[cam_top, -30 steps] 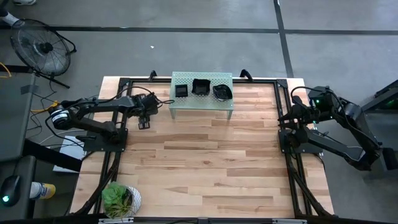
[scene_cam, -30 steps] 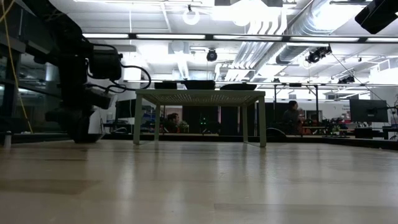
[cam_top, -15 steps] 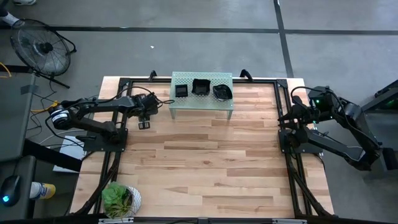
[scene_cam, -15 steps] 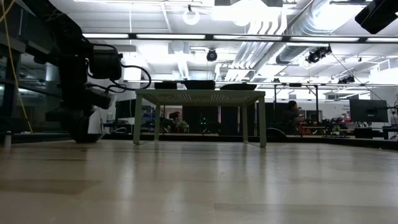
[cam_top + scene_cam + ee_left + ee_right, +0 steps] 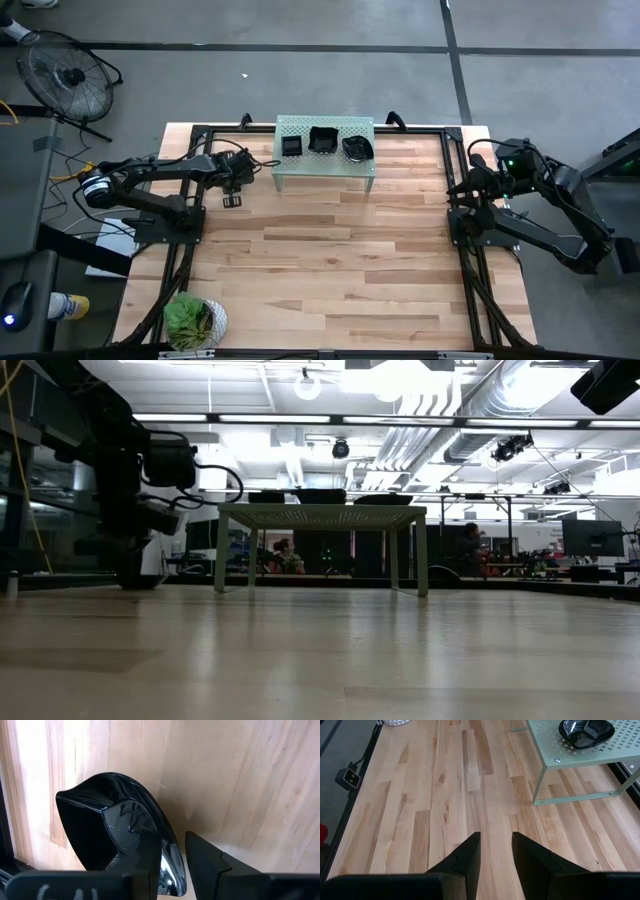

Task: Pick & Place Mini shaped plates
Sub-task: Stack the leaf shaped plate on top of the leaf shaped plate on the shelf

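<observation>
At table's left-rear, beside the shelf [image 5: 325, 150], left gripper [image 5: 172, 870] has fingers closing on a black plate's [image 5: 120, 830] rim. Seat rim deep, squeeze firm w/o tilting, then lift straight. Right gripper [image 5: 495, 857] waits at right edge, fingers apart, empty. No legible writing.

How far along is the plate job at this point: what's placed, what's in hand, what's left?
Placed: three black plates sit on the green shelf. In hand: the left gripper, beside the shelf's left end, has its fingers around the rim of another black plate. The right gripper waits, open and empty. Left: shelving that plate; no others are visible.
</observation>
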`<state>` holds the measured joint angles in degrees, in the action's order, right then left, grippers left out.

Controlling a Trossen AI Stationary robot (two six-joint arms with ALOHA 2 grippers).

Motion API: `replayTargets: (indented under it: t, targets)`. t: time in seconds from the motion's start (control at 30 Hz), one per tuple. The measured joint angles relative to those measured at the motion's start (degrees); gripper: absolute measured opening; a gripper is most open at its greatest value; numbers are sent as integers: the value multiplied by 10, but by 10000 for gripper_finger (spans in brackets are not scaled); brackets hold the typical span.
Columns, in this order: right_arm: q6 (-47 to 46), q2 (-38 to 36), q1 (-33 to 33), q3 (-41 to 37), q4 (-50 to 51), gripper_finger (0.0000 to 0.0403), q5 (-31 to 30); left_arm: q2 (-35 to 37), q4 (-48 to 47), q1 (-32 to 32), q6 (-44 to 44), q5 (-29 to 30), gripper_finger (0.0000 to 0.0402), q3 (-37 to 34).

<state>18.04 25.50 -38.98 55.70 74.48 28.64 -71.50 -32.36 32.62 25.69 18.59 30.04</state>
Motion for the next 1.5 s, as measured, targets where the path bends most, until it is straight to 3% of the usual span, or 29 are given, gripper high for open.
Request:
replayTargets:
  t: [0.63,0.97,1.5]
  targets:
    - [0,0,0,0,0,106,0,0,4,0,-1,3,5,1]
    - [0,0,0,0,0,106,0,0,1,0,-2,49,1,2]
    - [0,0,0,0,0,106,0,2,-71,0,-32,105,0,75]
